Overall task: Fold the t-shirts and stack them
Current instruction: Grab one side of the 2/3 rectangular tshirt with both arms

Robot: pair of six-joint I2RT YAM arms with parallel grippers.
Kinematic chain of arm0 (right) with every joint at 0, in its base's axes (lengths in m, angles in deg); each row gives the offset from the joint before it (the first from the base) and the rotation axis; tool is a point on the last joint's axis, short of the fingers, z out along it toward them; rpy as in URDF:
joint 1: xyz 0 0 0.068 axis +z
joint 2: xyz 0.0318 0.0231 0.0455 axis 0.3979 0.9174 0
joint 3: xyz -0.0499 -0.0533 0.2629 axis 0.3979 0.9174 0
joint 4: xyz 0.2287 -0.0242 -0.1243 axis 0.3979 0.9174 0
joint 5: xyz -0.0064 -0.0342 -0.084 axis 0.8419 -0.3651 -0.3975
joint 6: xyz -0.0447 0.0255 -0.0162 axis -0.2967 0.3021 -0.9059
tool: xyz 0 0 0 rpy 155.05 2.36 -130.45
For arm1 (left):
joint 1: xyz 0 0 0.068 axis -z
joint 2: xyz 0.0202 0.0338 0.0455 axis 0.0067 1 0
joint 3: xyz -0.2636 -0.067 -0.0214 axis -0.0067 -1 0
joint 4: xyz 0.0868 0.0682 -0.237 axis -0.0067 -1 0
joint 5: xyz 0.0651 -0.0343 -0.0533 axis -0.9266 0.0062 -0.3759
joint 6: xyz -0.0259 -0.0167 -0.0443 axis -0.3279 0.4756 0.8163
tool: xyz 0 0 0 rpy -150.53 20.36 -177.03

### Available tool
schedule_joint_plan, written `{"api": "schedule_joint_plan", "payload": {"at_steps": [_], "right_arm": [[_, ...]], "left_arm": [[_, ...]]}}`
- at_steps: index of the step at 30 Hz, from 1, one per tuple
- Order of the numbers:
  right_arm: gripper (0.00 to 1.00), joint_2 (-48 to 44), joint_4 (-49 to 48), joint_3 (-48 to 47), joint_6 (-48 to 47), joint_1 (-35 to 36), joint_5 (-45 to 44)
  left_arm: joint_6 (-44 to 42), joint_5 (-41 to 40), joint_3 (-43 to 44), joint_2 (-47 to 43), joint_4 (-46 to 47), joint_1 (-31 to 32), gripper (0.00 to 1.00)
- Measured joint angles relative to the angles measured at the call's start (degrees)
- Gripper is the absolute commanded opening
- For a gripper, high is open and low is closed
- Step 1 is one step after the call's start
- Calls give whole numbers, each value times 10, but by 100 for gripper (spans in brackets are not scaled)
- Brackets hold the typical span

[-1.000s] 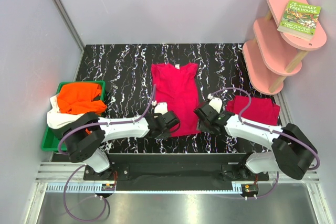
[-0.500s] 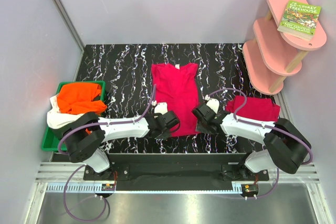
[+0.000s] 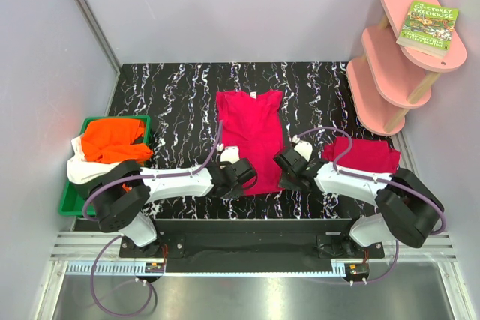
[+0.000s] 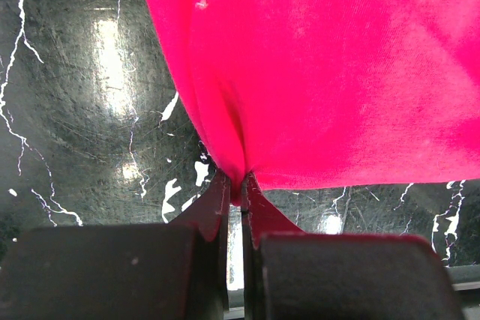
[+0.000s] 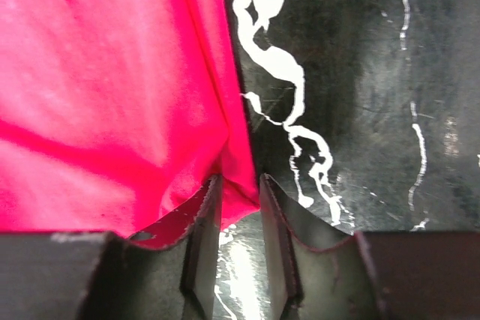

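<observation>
The crimson t-shirt (image 4: 315, 73) is soft, matt knit cloth. The bench (image 5: 360, 73) is glossy black with white veins, finely scratched. The green tray (image 3: 71, 198) looks like smooth plastic, the pink shelf (image 3: 394, 65) matt.

A crimson-pink t-shirt (image 5: 97, 88) fills the left half of the view, lying on a glossy black table (image 5: 375, 110) veined with white. The shirt's right edge runs as a doubled-over hem from the top centre down to a corner at the bottom. That corner sits between the 2 fingers (image 5: 201, 219) of the right gripper (image 5: 236, 211). The jaws stand apart: the finger on the view's left touches the cloth, the other is just beside the corner. Bare tabletop shows in the gap below the corner.
</observation>
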Motion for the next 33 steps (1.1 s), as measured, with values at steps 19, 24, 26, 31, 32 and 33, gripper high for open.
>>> {"api": "schedule_joint_plan", "payload": {"at_steps": [19,24,26,31,32,33], "right_arm": [[0,-10,-39,23,47,1,27],[0,-48,3,36,47,16,25],[0,-66,28,37,47,23,25],[0,-110,61,40,47,39,19],[0,-118,64,40,47,41,17],[0,-126,67,41,47,43,14]], "left_arm": [[0,-2,2,2,-5,0,0],[-2,-3,3,2,-9,0,0],[-2,-3,5,2,-10,1,0],[-2,-6,7,-5,-11,2,0],[-2,-8,7,-10,-13,2,0],[-2,-10,7,-15,-14,3,0]]}}
